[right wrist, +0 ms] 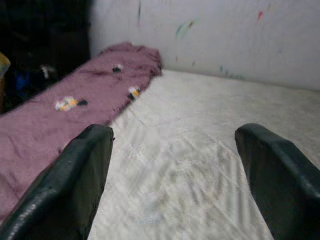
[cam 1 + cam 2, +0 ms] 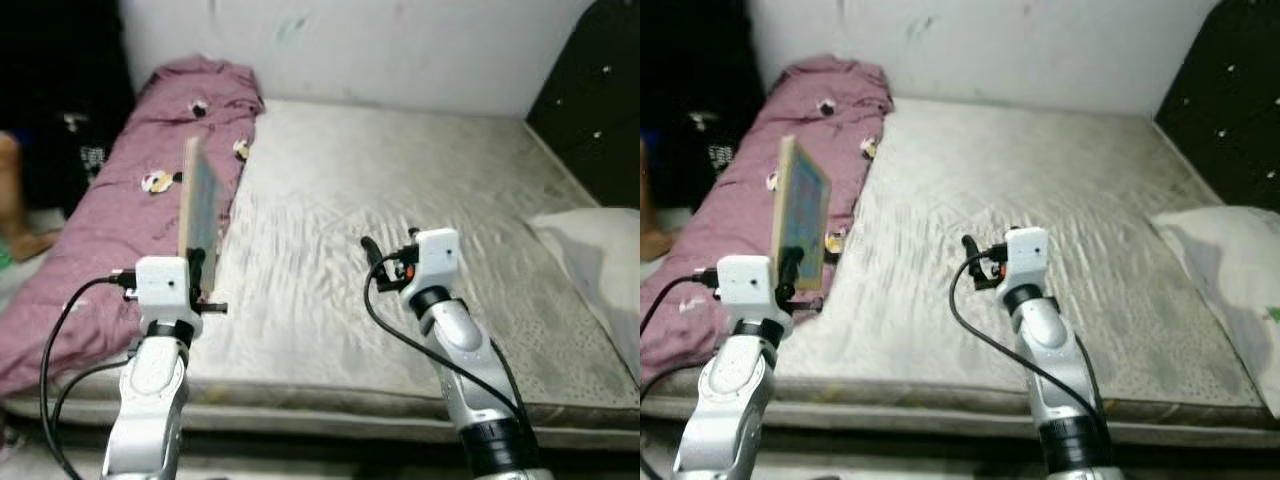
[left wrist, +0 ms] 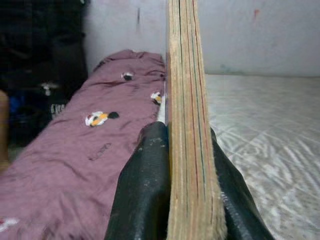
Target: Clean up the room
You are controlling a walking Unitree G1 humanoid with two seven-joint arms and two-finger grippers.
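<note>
My left gripper [image 2: 206, 272] is shut on the lower edge of a thick-paged board [image 2: 200, 208] book with a bluish cover, holding it upright over the seam between blanket and mattress. In the left wrist view the book's layered edge [image 3: 187, 115] stands between the two black fingers [image 3: 145, 190]. My right gripper [image 2: 376, 262] hovers open above the middle of the bare grey mattress [image 2: 420, 180]. Its fingers [image 1: 75, 185] are wide apart with nothing between them.
A crumpled purple blanket [image 2: 110, 230] with small cartoon prints lies along the bed's left side. A white pillow [image 2: 600, 255] rests at the right edge. Dark furniture [image 2: 600, 100] stands at the far right. A person's leg [image 2: 12, 195] shows at the far left.
</note>
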